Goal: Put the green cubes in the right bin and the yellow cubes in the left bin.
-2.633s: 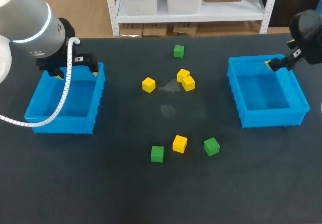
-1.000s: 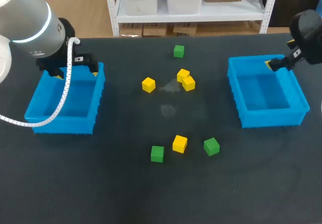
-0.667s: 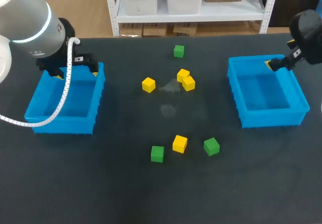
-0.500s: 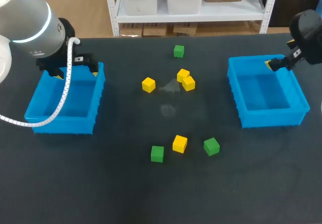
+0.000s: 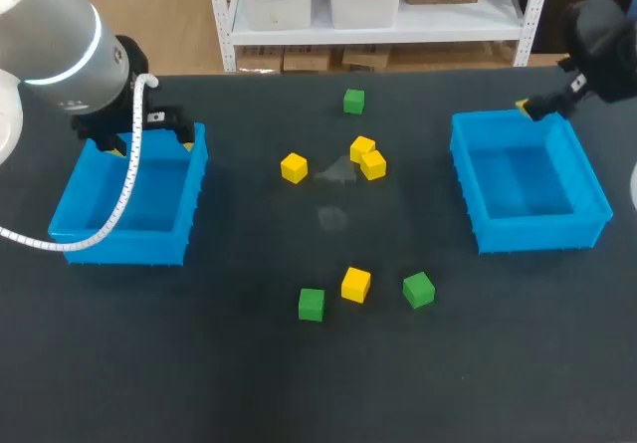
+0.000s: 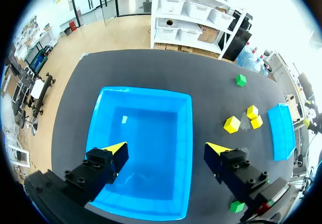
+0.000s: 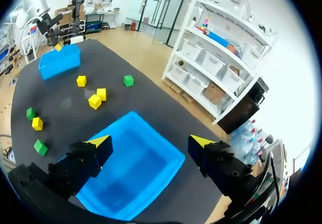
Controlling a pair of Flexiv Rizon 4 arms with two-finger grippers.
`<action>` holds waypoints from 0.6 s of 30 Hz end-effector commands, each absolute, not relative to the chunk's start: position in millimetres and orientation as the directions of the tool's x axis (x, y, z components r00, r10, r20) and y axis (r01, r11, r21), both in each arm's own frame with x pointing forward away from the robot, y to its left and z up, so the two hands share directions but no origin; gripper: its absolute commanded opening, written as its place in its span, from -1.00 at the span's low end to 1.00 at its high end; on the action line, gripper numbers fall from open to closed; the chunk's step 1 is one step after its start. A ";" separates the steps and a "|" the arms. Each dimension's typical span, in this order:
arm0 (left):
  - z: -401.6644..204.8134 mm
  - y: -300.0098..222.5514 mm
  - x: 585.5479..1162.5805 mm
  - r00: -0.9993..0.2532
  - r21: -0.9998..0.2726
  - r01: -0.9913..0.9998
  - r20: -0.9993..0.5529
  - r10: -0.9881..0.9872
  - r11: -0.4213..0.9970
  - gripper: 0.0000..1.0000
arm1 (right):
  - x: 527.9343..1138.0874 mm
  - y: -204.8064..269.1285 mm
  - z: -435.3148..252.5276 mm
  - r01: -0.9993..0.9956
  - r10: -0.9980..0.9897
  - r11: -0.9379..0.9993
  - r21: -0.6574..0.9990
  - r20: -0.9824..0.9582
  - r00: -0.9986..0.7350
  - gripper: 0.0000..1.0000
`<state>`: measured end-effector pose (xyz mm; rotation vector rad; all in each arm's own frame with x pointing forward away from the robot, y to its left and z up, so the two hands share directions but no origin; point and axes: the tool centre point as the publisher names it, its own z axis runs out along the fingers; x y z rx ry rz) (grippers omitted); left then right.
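Dark table [image 5: 199, 383], cubes [image 5: 294, 167] scattered left of the right bin [image 5: 542, 232]; right gripper [image 7: 149, 142] at its far rim, left gripper [image 6: 166, 149] far left, both wide open, empty. Likely best: straddle the nearest green cube [image 5: 418, 290] squarely

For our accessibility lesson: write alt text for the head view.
Four small yellow cubes and three green cubes lie scattered on a dark tabletop between the blue plastic left bin and right bin, both empty. The left gripper sits over its bin's far edge, the right gripper by its bin's far corner.

Yellow cubes [image 5: 294, 167] and green cubes [image 5: 312, 304] lie scattered; left bin [image 5: 119, 245] and right bin [image 5: 542, 234] flank them.
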<state>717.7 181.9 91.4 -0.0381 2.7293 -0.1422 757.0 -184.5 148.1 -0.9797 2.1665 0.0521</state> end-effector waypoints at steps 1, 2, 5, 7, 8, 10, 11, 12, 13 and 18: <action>91.7 181.2 717.5 -0.917 -0.103 -0.009 -0.396 -0.049 0.995 1.00 | 775.3 -172.9 151.8 -0.689 -0.650 0.684 -0.242 -0.631 -0.424 1.00; 91.7 181.2 717.5 -0.917 -0.103 -0.009 -0.396 -0.049 0.995 1.00 | 779.1 -169.2 152.6 -0.696 -0.661 0.674 -0.248 -0.623 -0.419 1.00; 91.7 181.2 717.5 -0.917 -0.103 -0.009 -0.396 -0.049 0.995 1.00 | 790.9 -157.5 156.2 -0.717 -0.684 0.649 -0.257 -0.609 -0.401 1.00; 91.7 181.2 717.5 -0.917 -0.103 -0.009 -0.396 -0.049 0.995 1.00 | 799.3 -149.4 159.0 -0.726 -0.696 0.636 -0.262 -0.601 -0.393 1.00; 91.7 181.2 717.5 -0.917 -0.103 -0.009 -0.396 -0.049 0.995 1.00 | 803.7 -145.3 160.2 -0.730 -0.703 0.629 -0.267 -0.597 -0.387 1.00; 91.7 181.2 717.5 -0.917 -0.103 -0.009 -0.396 -0.049 0.995 1.00 | 812.6 -138.6 161.4 -0.734 -0.709 0.624 -0.268 -0.589 -0.387 1.00; 91.7 181.2 717.5 -0.917 -0.103 -0.009 -0.396 -0.049 0.995 1.00 | 817.0 -134.8 162.2 -0.737 -0.713 0.619 -0.271 -0.586 -0.384 1.00; 91.7 181.2 717.5 -0.917 -0.103 -0.009 -0.396 -0.049 0.995 1.00 | 821.2 -131.4 162.4 -0.738 -0.716 0.617 -0.272 -0.583 -0.384 1.00; 91.7 181.2 717.5 -0.917 -0.103 -0.009 -0.396 -0.049 0.995 1.00 | 825.3 -127.3 162.7 -0.739 -0.718 0.616 -0.272 -0.580 -0.385 1.00; 91.7 181.2 717.5 -0.917 -0.103 -0.009 -0.396 -0.049 0.995 1.00 | 845.8 -109.1 159.0 -0.747 -0.719 0.612 -0.258 -0.574 -0.391 1.00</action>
